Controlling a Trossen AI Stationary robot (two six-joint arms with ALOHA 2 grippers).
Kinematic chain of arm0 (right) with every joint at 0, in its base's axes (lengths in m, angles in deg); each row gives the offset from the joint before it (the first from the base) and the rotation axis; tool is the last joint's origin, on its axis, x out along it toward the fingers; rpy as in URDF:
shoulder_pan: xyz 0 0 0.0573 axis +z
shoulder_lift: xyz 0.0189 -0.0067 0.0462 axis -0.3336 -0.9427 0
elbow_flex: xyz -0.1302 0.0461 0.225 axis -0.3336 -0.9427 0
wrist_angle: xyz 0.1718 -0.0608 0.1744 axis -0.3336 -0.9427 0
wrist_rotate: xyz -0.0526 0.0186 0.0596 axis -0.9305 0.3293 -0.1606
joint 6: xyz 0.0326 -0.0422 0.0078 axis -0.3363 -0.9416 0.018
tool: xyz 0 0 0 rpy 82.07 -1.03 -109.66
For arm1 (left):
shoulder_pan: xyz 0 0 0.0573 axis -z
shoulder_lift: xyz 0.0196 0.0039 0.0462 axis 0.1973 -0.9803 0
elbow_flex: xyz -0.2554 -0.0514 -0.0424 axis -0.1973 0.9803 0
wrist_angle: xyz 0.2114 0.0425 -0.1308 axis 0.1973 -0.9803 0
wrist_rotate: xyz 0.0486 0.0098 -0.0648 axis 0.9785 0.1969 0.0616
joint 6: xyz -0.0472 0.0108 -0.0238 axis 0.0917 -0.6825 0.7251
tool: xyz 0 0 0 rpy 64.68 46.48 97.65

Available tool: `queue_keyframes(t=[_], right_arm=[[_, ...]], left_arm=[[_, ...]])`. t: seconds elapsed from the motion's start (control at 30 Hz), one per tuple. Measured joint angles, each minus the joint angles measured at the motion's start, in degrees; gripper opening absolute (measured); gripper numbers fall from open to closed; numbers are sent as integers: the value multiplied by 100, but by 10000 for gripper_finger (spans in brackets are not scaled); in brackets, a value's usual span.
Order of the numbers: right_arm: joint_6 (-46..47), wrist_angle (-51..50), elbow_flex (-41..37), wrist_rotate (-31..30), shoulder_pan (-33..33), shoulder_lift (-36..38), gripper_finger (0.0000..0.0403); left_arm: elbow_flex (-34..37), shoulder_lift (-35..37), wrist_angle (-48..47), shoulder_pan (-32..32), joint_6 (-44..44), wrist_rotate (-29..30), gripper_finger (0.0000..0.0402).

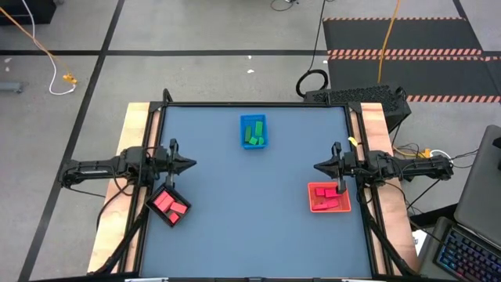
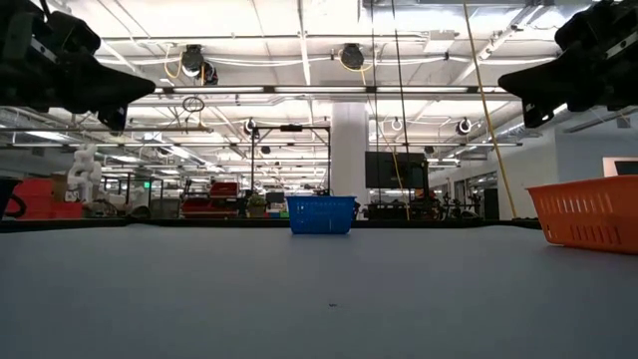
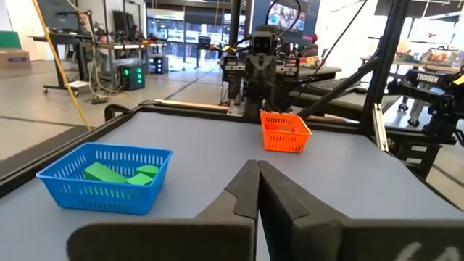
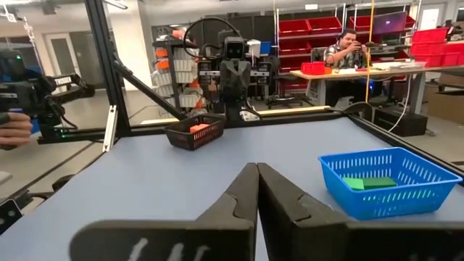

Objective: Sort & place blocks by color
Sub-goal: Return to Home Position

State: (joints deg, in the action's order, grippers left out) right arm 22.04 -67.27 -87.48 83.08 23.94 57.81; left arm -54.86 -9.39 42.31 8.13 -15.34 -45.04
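- Nearest you, on the left side of the tabletop (image 1: 250, 227), find the black tray (image 4: 192, 139); the pink-red blocks (image 1: 171, 205) lie inside it.
- Slightly farther, on the right side, note the orange tray (image 3: 284, 136); the red blocks (image 1: 327, 193) lie inside it.
- Just beyond the black tray, you see the left claw (image 1: 190, 164) hanging above the tabletop near its left edge and pointing toward the middle. It is clenched on nothing, and its fingers (image 3: 243, 192) meet along their length.
- Facing it from the right edge, the right claw (image 1: 318, 167) hangs just beyond the orange tray's far side. It is likewise clenched and empty.
- Farthest on the tabletop, midway along the far edge, you find the blue tray (image 2: 321, 214), well apart from both claws; the green blocks (image 1: 254, 131) lie inside it.
- In the room beyond, a person (image 4: 351, 49) sits at a bench.
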Motion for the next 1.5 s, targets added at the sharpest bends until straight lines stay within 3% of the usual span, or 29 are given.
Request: queue_keyframes(t=[0.2,0.4,0.67,1.0,1.33,1.5], right_arm=[[-47,-1,-4,-2,0,1,0],[-103,-3,-7,-3,0,-1,0],[7,-3,-9,-4,0,-1,0],[42,14,-9,-4,2,-1,0],[46,121,-9,-13,2,-1,0],[46,167,-9,-13,2,-2,0]], left_arm=[[0,0,-4,0,-300,-2,18],[0,0,-7,0,-588,-4,3],[0,-35,-15,0,-504,77,20],[0,-54,32,0,-735,117,3],[0,-55,47,0,-735,120,36],[0,-55,57,0,-735,120,33]])
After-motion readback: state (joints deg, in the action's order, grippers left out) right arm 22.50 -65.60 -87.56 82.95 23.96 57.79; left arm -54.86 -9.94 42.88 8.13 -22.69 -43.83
